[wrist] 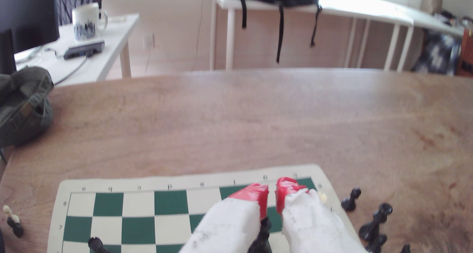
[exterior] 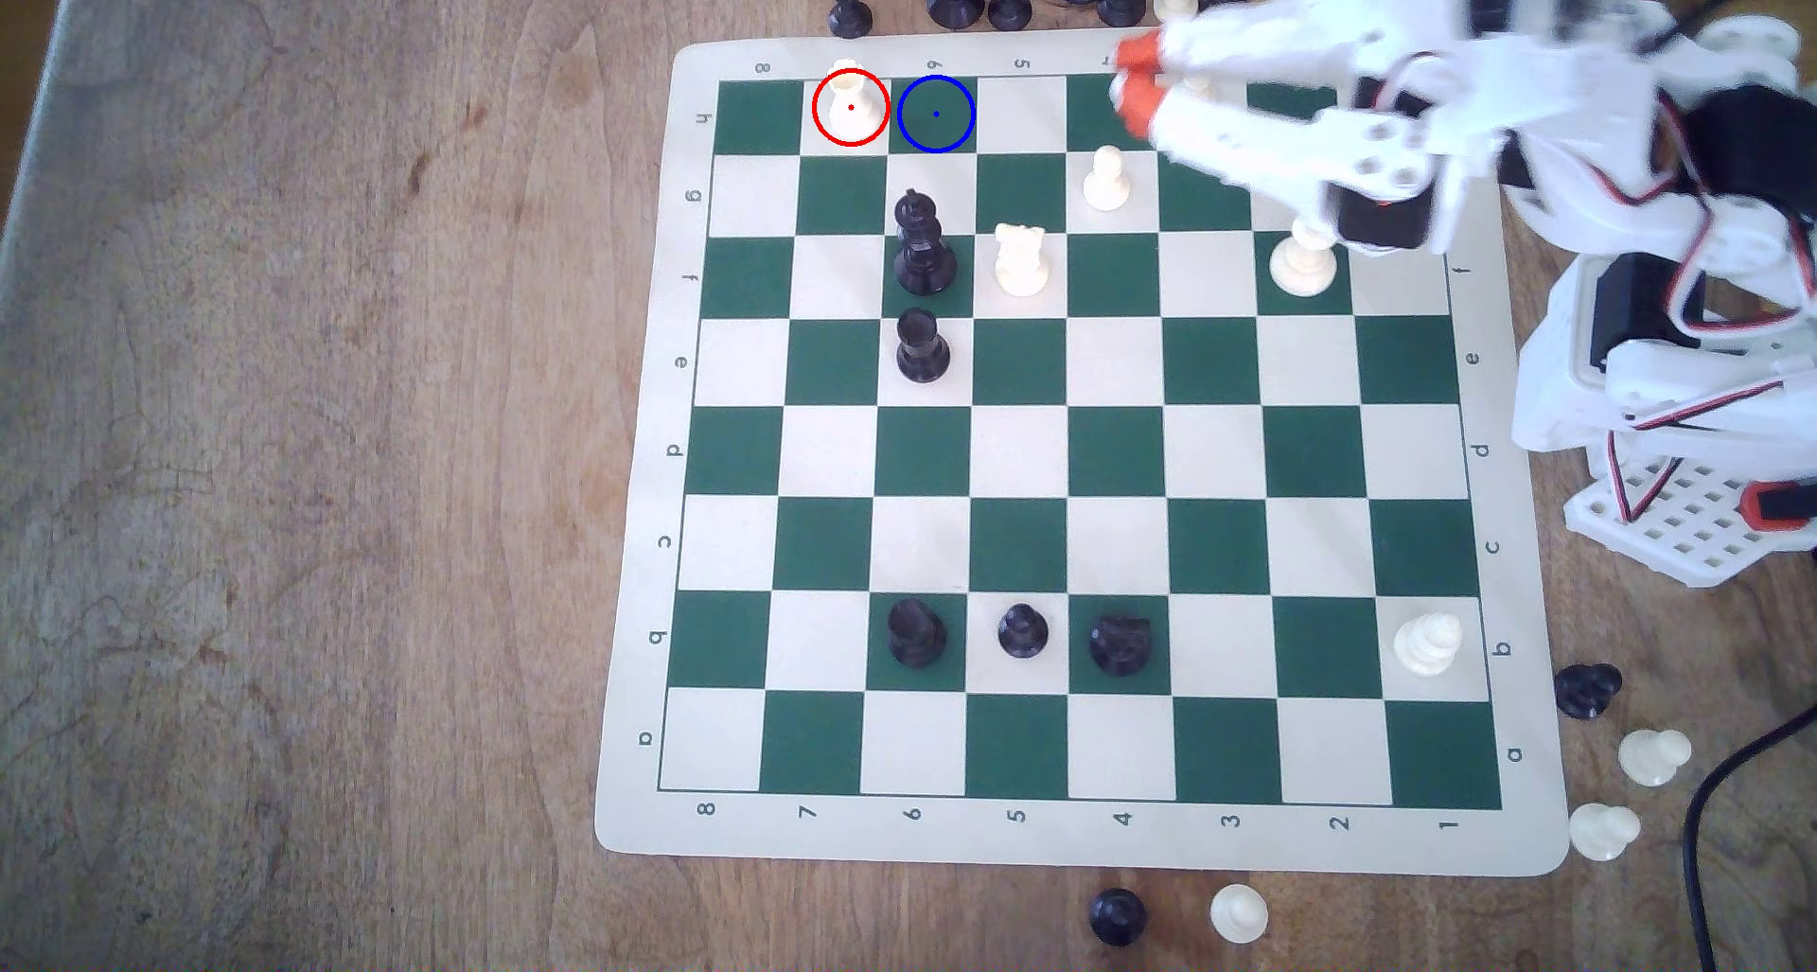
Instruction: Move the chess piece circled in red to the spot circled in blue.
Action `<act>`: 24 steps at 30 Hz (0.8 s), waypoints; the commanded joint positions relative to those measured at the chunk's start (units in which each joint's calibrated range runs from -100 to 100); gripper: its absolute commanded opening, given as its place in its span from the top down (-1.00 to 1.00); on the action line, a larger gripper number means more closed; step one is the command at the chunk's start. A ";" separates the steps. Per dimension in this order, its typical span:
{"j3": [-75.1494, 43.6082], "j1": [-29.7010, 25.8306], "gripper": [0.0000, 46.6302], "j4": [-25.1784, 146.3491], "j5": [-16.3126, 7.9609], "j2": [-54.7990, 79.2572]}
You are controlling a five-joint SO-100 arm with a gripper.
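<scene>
Rook-topped white piece [exterior: 849,107] stands untouched, well left of the empty, slightly parted end effector [exterior: 1131,83]; a leftward sweep at this height would pass above the white pawn [exterior: 1106,179].

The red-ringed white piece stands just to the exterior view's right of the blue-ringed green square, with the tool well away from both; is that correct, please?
Not quite: the exterior view shows the white piece just to the left of the blue-ringed square. The tool is indeed well away from both.
</scene>
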 commanded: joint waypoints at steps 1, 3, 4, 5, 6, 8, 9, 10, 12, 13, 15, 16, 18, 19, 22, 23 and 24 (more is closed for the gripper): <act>-13.34 1.62 0.89 3.91 -1.22 13.64; -16.33 1.86 0.89 4.73 -1.56 18.06; -18.42 1.93 0.87 6.12 -1.61 20.69; -22.22 2.01 0.87 7.10 -2.30 24.76; -24.22 2.25 0.87 7.27 -2.54 26.80; -28.12 2.56 0.85 7.27 -3.17 30.28; -32.38 2.95 0.81 7.35 -3.57 34.35; -34.55 3.11 0.80 7.43 -3.71 36.56; -39.36 3.34 0.79 8.09 -3.76 41.49; -43.26 3.58 0.77 8.09 -3.76 45.73; -46.79 3.81 0.73 8.33 -3.57 49.89; -48.70 4.05 0.73 8.66 -3.42 52.18; -55.77 4.98 0.71 11.94 -3.32 59.14; -57.49 5.30 0.70 12.84 -3.32 60.67; -62.75 7.10 0.68 13.74 -3.32 67.29; -63.57 7.49 0.66 13.74 -3.32 68.48; -64.47 7.88 0.64 13.74 -3.32 69.75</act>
